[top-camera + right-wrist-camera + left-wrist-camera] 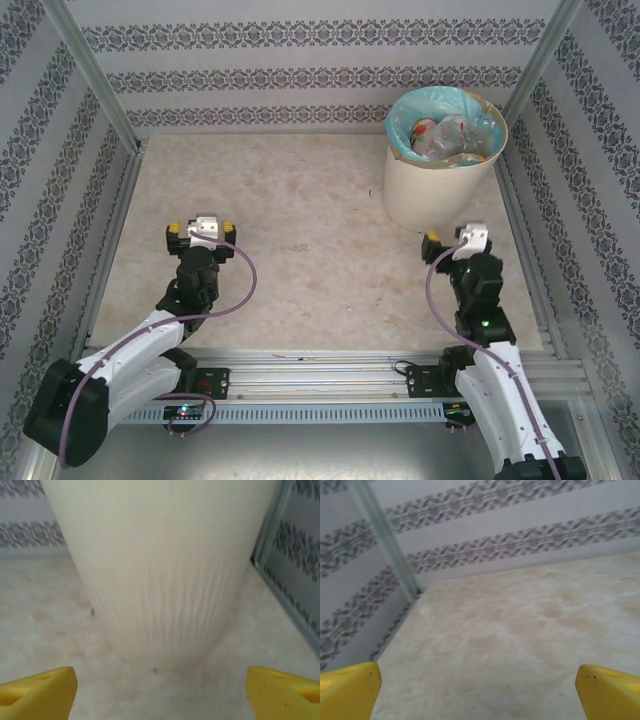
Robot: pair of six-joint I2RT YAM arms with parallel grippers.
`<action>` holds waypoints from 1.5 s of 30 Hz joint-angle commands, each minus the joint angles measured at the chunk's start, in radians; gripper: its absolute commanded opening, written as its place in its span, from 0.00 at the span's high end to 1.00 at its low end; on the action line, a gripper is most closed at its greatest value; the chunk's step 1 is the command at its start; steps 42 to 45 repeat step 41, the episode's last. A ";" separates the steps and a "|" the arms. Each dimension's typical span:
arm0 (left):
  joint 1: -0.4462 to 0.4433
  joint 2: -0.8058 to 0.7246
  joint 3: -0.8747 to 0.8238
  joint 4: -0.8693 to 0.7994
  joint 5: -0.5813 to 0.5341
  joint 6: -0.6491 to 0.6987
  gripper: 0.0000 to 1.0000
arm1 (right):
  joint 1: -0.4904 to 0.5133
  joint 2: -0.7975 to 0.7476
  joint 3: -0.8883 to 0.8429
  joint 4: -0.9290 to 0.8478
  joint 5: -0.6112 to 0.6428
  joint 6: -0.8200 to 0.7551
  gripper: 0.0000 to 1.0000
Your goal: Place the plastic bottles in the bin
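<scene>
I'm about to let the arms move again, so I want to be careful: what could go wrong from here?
1. The open right gripper faces the wall of the bin from nearby; a forward move could knock or tip it.
2. The bottles lie piled inside the bin, seemingly high toward the rim, so a hard knock might spill some out.

Bin directly before right tool

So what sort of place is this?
Probably a robot test booth: a left arm and right arm bolted to a table, patterned panels walling it in, a bin holding plastic bottles.
</scene>
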 commanded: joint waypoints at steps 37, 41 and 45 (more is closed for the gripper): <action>0.348 0.640 0.075 0.406 0.447 -0.163 0.00 | -0.023 1.031 0.064 0.932 0.118 -0.009 0.02; 0.348 0.640 0.063 0.428 0.437 -0.165 0.00 | -0.023 1.031 0.064 0.932 0.119 -0.008 0.02; 0.348 0.640 0.063 0.428 0.437 -0.165 0.00 | -0.023 1.031 0.064 0.932 0.119 -0.008 0.02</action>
